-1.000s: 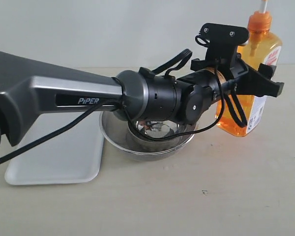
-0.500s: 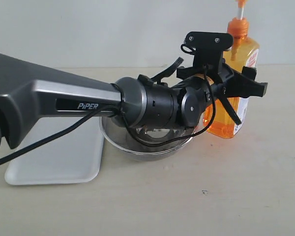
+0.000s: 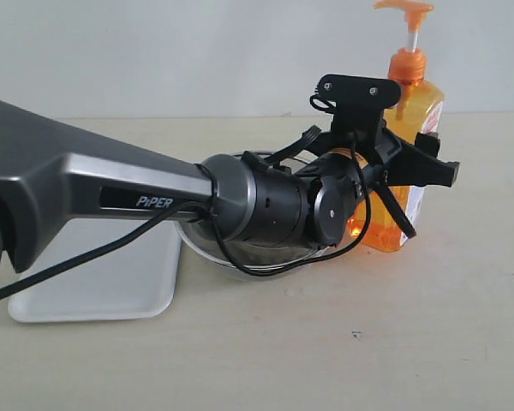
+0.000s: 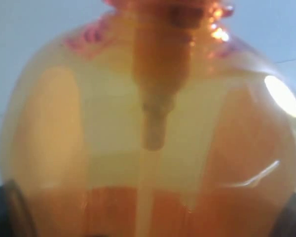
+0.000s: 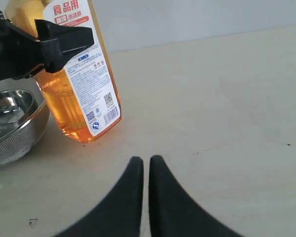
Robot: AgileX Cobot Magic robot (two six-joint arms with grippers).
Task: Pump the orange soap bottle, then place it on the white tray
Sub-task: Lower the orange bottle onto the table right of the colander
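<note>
Upper right of the frame: our left gripper (image 3: 409,164) is clamping the orange soap bottle (image 3: 416,104) around its body, beside the steel bowl (image 5: 12,123). Our right gripper (image 5: 145,167) is hovering closed, empty. We are setting the bottle down on the table beside the bowl, about to let go.

The exterior view sits well above the table (image 3: 368,342), in front of the bottle (image 3: 414,107), and faces the wall (image 3: 154,51). The left arm (image 3: 111,184) crosses close before its lens. The left wrist view is so near the bottle (image 4: 153,148) that the blurred orange body fills the picture. The right wrist view looks down across the table from beside the bottle (image 5: 81,94), past the right gripper (image 5: 146,160). All three views share the bottle.
</note>
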